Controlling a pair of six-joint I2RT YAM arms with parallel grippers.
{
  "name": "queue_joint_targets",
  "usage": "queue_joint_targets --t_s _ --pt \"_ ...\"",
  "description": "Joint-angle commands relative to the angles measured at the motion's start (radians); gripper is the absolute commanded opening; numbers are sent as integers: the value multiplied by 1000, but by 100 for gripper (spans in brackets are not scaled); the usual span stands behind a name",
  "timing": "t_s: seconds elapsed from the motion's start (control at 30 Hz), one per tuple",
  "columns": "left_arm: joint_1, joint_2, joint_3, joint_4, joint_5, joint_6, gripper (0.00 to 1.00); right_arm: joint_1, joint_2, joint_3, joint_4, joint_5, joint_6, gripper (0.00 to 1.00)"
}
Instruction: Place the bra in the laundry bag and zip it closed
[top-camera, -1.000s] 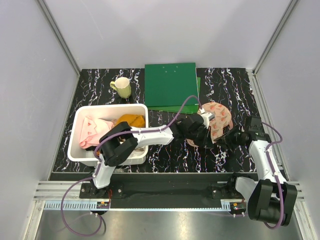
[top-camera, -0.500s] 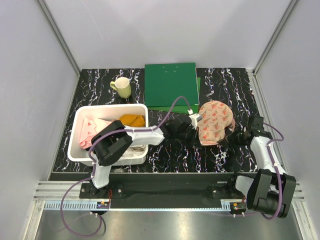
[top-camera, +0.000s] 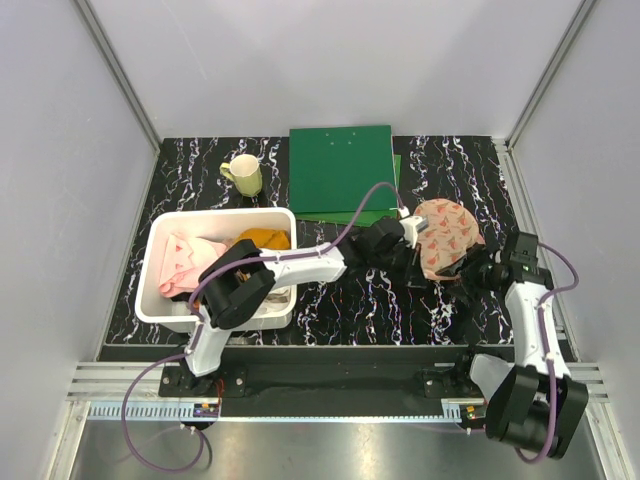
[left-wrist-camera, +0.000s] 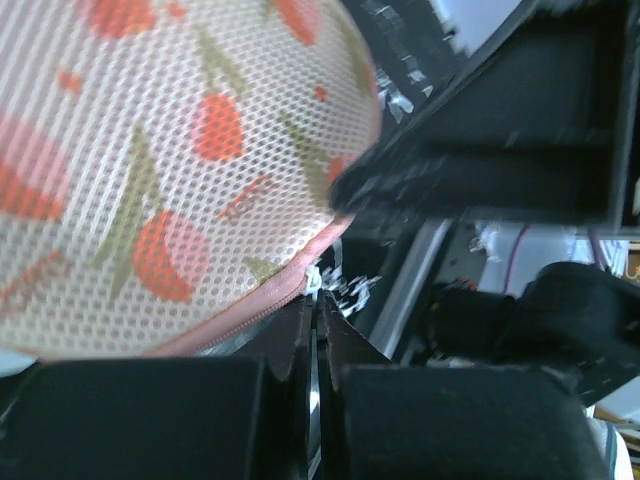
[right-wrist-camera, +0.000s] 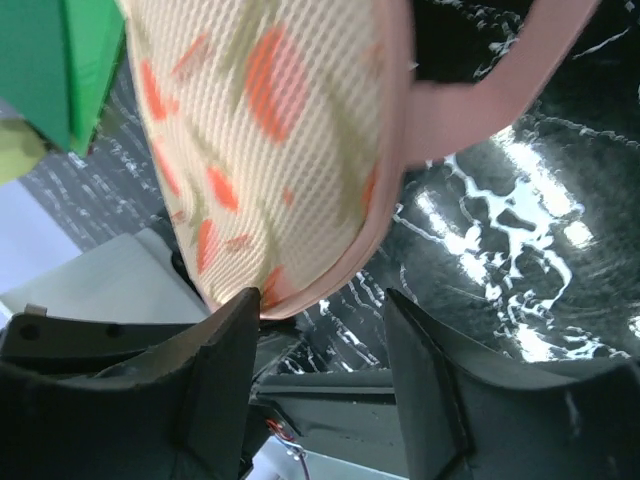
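On the left, bin (top-camera: 215, 213): pink cloth (top-camera: 180, 262), orange garment (top-camera: 262, 238) inside
left gripper (left-wrist-camera: 314, 335): pinched narrow, seemingly on zipper pull (left-wrist-camera: 320, 282)
laundry bag (top-camera: 448, 235): domed, mid-right on table (top-camera: 340, 300); bra not visible
right gripper (right-wrist-camera: 318, 310): wide, bag rim between fingers (right-wrist-camera: 220, 380)
risk: pull slips or bag drags, since right isn't clamping
vs earlier: bag shifted back-right, left arm reaches further

- Reaches with left arm (top-camera: 300, 268) low and long, from the near-left base out toward the right.
- Pinches left gripper (left-wrist-camera: 316, 335) almost fully together, fingers (left-wrist-camera: 200, 410) side by side with only a thin slit, zip pull (left-wrist-camera: 318, 283) caught in it.
- Bends right arm (top-camera: 530, 320) up from the near-right base, wrist turned inward to the left.
- Holds right gripper (right-wrist-camera: 320, 320) spread wide, fingers (right-wrist-camera: 215, 390) well apart, near the left gripper.
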Motion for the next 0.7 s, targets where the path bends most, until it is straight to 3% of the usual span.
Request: queue_joint_targets --t_s 0.0,0.13,0.27,0.5,0.53,0.67 --pt "-21 27 96 3 34 -1 0 -4 -70 16 -58 -46 53 60" --pt "-36 25 115 3 42 -4 0 -4 -77 15 -42 3 82 56" --pt "-42 11 95 6 40 -7 0 -4 -59 15 -18 4 107 46" --pt "-62 19 95 35 67 -29 0 -6 -38 -13 23 26 131 12" --pt "-62 18 89 35 62 -26 0 -6 -36 -11 23 32 124 3" --pt "-21 -7 18 46 37 -11 0 -16 -31 -5 11 32 96 0"
